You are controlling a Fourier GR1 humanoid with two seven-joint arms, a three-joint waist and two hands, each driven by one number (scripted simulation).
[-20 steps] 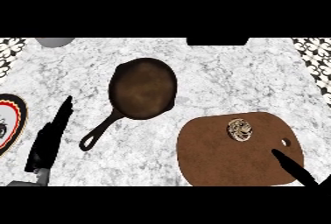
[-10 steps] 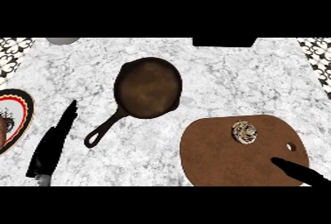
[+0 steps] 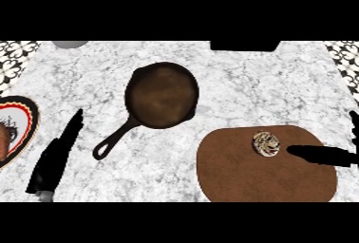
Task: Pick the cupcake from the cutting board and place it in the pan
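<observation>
A small swirled cupcake (image 3: pixel 266 144) sits on the upper part of the brown cutting board (image 3: pixel 242 178) at the lower right. The dark cast-iron pan (image 3: pixel 162 95) lies in the middle of the counter, its handle pointing down and left. My right hand (image 3: pixel 324 155) comes in from the right edge over the board, fingers straight and pointing left, with the tip a short way right of the cupcake and not touching it. My left hand (image 3: pixel 56 154) rests at the lower left, fingers straight and pointing up, left of the pan's handle.
A plate (image 3: pixel 21 124) with a red rim shows partly at the left edge. A grey object (image 3: pixel 70 43) and a black object (image 3: pixel 244 45) sit at the counter's far edge. Patterned tiles border both upper corners.
My right hand has swung from the board's lower right corner up and leftward, and now points level at the cupcake. The left hand has barely moved.
</observation>
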